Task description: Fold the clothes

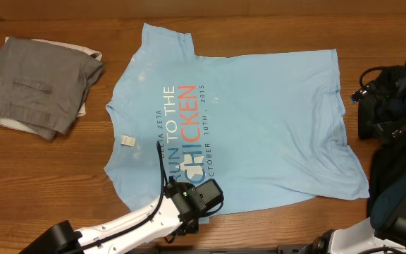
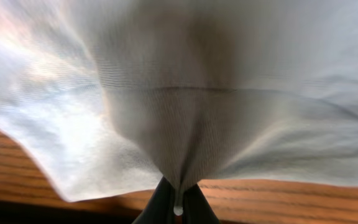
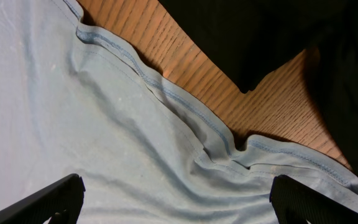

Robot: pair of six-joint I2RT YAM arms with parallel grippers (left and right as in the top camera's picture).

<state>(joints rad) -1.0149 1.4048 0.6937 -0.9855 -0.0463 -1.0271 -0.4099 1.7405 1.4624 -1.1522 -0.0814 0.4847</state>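
So far: nothing folded yet, and the T-shirt (image 1: 259, 120) lies spread flat on the table (image 1: 48, 176), print up
Left gripper (image 2: 178, 206): pinched shut on the T-shirt's near edge
Right gripper (image 3: 179, 202): jaws wide apart above the hem, holding nothing
Left to do: every fold — sleeves in, then halving, by my judgement

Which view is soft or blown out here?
Left wrist: T-shirt fills the frame, soft-focus, washed out upper left, shadowed above the pinch. Overhead: sharp, evenly lit. Right wrist: hem stitching crisp, right fingers dark at bottom corners.
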